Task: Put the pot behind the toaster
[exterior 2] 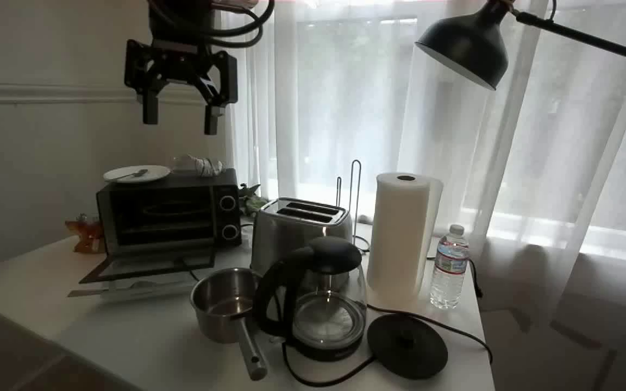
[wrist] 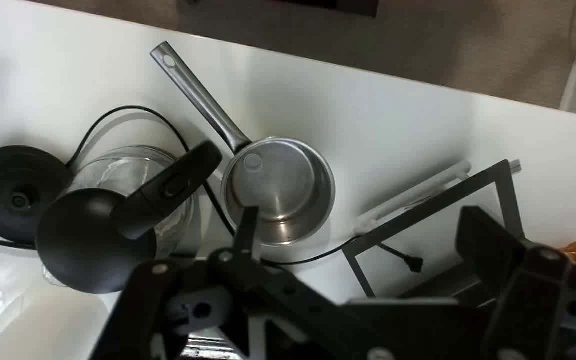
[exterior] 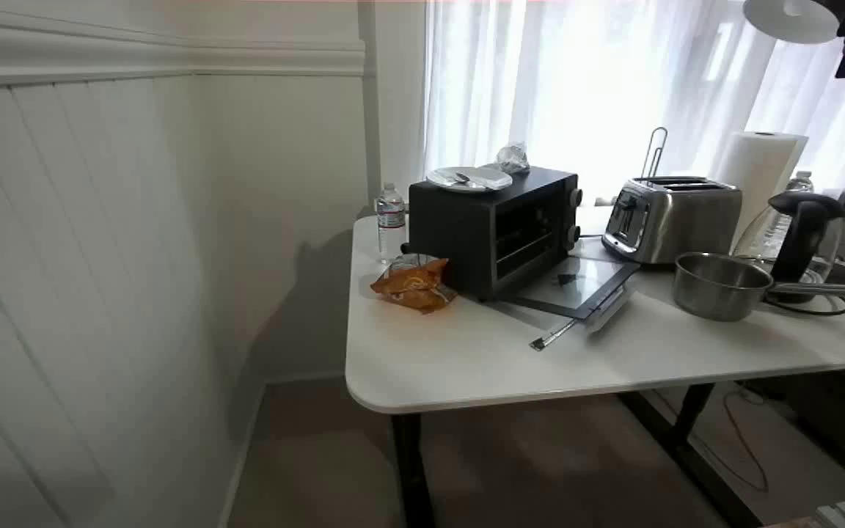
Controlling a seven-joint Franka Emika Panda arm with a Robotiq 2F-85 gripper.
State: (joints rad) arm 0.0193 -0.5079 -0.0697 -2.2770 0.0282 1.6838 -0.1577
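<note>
The pot is small, round and shiny silver with one long straight handle. It stands upright on the white table in both exterior views (exterior: 719, 290) (exterior 2: 218, 320) and in the wrist view (wrist: 280, 175). The silver toaster stands close to it in both exterior views (exterior: 686, 220) (exterior 2: 291, 233). In an exterior view the toaster is partly hidden by the kettle; only a sliver of it shows at the bottom of the wrist view (wrist: 208, 347). My gripper (exterior 2: 180, 120) (wrist: 363, 222) is open and empty, high above the toaster oven and apart from the pot.
The glass kettle (exterior 2: 326, 320) with black handle stands close beside the pot, its black base (exterior 2: 408, 347) and cord nearby. The toaster oven (exterior: 466, 227) has its glass door (exterior: 576, 286) lowered. A paper towel roll (exterior 2: 400, 239), bottle (exterior 2: 450, 269) and lamp (exterior 2: 468, 46) stand around.
</note>
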